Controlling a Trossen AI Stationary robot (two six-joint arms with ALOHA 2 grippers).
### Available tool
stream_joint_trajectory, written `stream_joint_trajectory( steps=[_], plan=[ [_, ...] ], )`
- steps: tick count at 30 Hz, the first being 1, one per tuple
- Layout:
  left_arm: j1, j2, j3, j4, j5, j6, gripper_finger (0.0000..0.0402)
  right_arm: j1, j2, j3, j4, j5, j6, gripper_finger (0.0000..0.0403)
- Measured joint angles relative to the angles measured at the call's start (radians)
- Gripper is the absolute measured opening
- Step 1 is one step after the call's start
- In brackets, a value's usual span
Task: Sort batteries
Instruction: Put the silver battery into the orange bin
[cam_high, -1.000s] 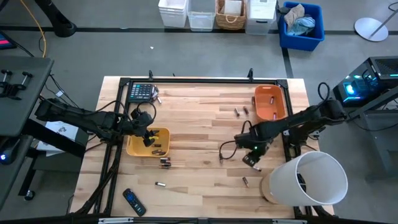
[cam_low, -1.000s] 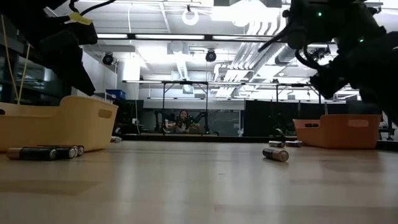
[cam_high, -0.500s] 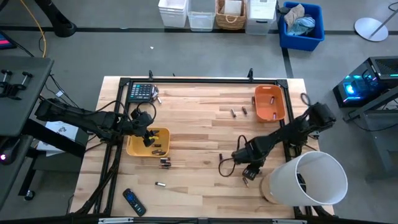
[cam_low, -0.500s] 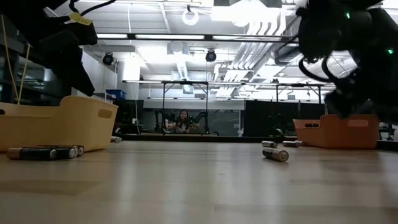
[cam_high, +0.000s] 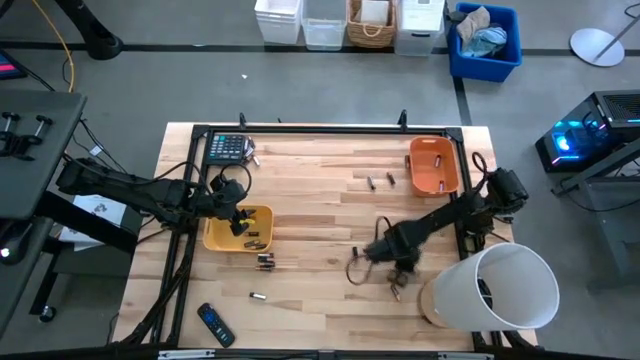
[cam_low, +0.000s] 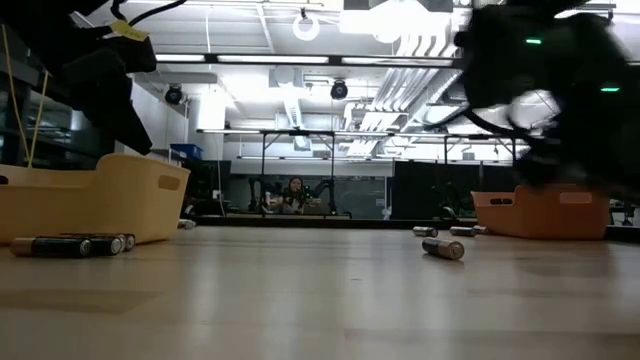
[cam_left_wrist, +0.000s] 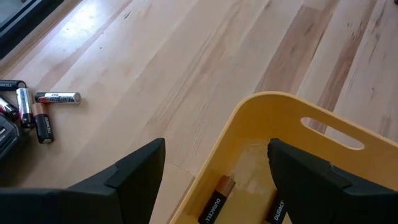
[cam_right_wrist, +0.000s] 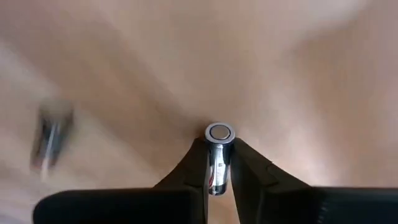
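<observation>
High view: wooden table (cam_high: 320, 200) carries two bins, one yellow bin (cam_high: 238, 229) on the left side and one orange bin (cam_high: 433, 166) at the right rear. Right gripper (cam_high: 398, 283) sits low over the front right of the table, near the white bucket (cam_high: 492, 290). Right wrist view shows its fingers (cam_right_wrist: 193, 168) clamped on one silvery battery (cam_right_wrist: 218, 155), end cap facing outward; a second, blurred cell (cam_right_wrist: 50, 140) lies on the wood beyond. Left gripper (cam_high: 240, 222) hangs over the yellow bin, jaws wide apart and holding nothing. Left wrist view shows two copper-banded cells (cam_left_wrist: 216, 198) inside that bin and a cluster of at least three loose cells (cam_left_wrist: 37, 109) on the table. High view also counts two cells (cam_high: 380, 181) near the orange bin, one (cam_high: 257, 296) at the front left, and a small group (cam_high: 265, 260) just in front of the yellow bin. One calculator (cam_high: 227, 148) lies at the rear left, one remote (cam_high: 214, 324) at the front left.
</observation>
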Motion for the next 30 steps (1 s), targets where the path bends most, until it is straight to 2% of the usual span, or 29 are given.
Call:
stream_joint_trajectory(
  steps=[6,10,13,17,21,26,30],
  plan=[
    [0.000,0.000,0.000,0.001,-0.003,0.013,0.0271,-0.189,-0.030,0.188,-0.109,0.253,-0.106,0.0033],
    [0.000,0.000,0.000,0.000,0.005,0.013,0.0271,-0.371,-0.052,0.297,-0.171,0.525,-0.147,0.0033],
    [0.000,0.000,0.000,-0.002,0.009,0.013,0.0271,-0.527,-0.071,0.322,-0.256,0.661,-0.147,0.0033],
    [0.000,0.000,0.000,-0.006,0.014,0.014,0.0271,-0.728,-0.129,0.284,-0.286,0.724,-0.125,0.0033],
    [0.000,0.000,0.000,-0.014,0.015,0.013,0.0271,-0.860,-0.149,0.213,-0.272,0.710,-0.092,0.0043],
    [0.000,0.000,0.000,-0.014,0.015,0.016,0.0271,-0.949,-0.149,0.161,-0.265,0.725,-0.104,0.0119],
    [0.000,0.000,0.011,-0.029,0.025,0.020,0.0271,-0.977,-0.149,0.160,-0.253,0.697,-0.138,0.0172]
  ],
)
